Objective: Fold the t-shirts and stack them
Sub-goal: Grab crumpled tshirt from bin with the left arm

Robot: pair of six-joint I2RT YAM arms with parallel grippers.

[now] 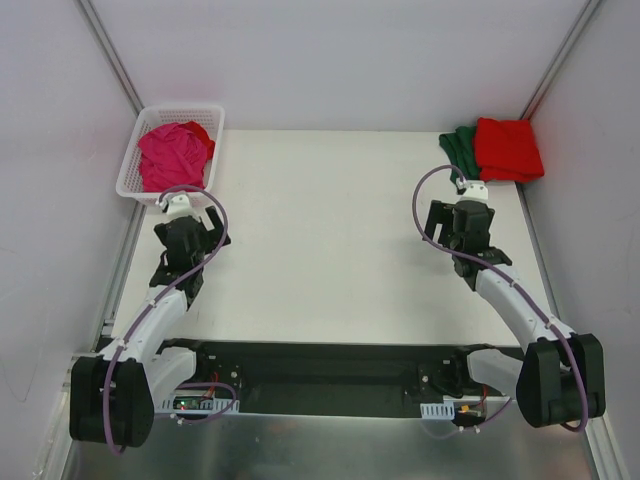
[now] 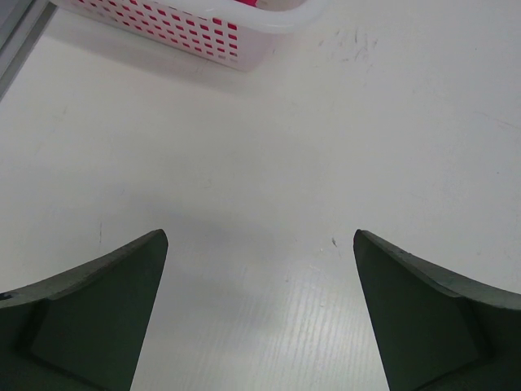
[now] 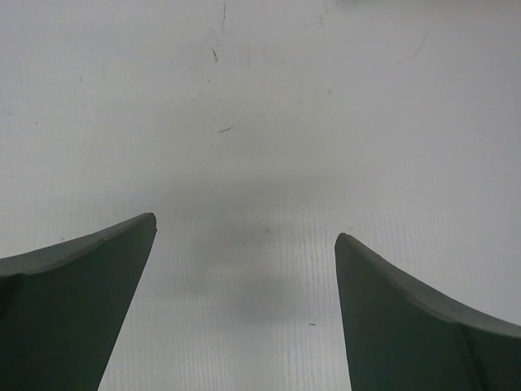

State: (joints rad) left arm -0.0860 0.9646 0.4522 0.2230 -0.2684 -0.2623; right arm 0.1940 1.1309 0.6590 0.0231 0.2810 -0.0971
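A crumpled magenta-pink t-shirt [image 1: 172,154] lies in the white lattice basket [image 1: 131,182] at the back left, with a bit of red t-shirt [image 1: 203,132] behind it. At the back right a folded red t-shirt [image 1: 508,149] rests on a folded dark green t-shirt [image 1: 458,150]. My left gripper [image 1: 182,206] hovers just in front of the basket, open and empty [image 2: 260,238]. Near the folded stack, my right gripper [image 1: 472,192] is open too, with only bare table between its fingers [image 3: 244,228].
The basket's near wall [image 2: 203,32] shows at the top of the left wrist view. Metal frame rails [image 1: 110,55] and white walls enclose the table. The arm bases and a black bar [image 1: 320,375] sit at the near edge.
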